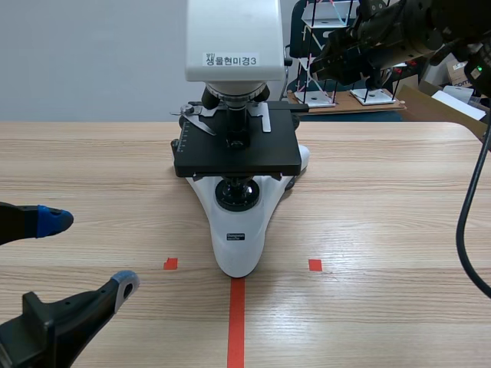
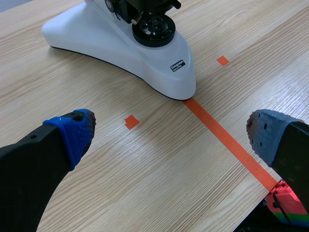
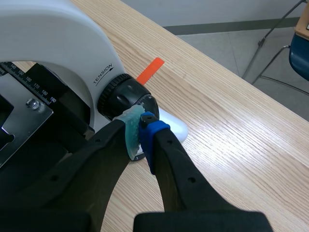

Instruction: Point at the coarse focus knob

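Both right jaws — closed together — point at the coarse focus knob (image 3: 126,99); pushing further could turn it and drive the stage (image 1: 261,153), while left jaws hang apart.

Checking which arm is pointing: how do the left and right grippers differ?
The left gripper is open; the right gripper is shut. The left hangs over the wooden table before the white microscope's foot; the right's tips sit at the black ridged knob on its side. Both have black fingers with dotted pads.

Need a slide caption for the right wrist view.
Right gripper, shut, tips at the coarse focus knob on the microscope.
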Controlling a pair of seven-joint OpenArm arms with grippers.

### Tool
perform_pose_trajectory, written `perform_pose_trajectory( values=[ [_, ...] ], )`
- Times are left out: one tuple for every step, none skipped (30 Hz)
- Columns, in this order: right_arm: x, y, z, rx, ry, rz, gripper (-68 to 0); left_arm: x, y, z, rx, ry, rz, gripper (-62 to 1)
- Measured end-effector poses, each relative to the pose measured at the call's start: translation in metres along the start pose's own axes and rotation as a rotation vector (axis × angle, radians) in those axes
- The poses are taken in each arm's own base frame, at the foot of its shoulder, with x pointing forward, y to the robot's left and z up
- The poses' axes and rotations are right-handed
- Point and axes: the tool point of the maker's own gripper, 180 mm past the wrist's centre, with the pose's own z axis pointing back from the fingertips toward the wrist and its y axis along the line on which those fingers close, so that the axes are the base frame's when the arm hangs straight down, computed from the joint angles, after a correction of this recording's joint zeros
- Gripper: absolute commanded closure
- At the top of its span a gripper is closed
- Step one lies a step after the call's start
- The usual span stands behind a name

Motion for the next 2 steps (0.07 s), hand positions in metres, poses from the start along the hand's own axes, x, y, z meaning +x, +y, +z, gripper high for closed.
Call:
perform_pose_trajectory(
  values=[
    [0.0, 0.0, 0.0, 0.0, 0.0, 0.0, 0.2, 0.0, 0.0, 0.0, 0.0, 0.0, 0.0, -62.3],
    [0.0, 0.0, 0.0, 0.0, 0.0, 0.0, 0.2, 0.0, 0.0, 0.0, 0.0, 0.0, 0.0, -62.3]
  ],
)
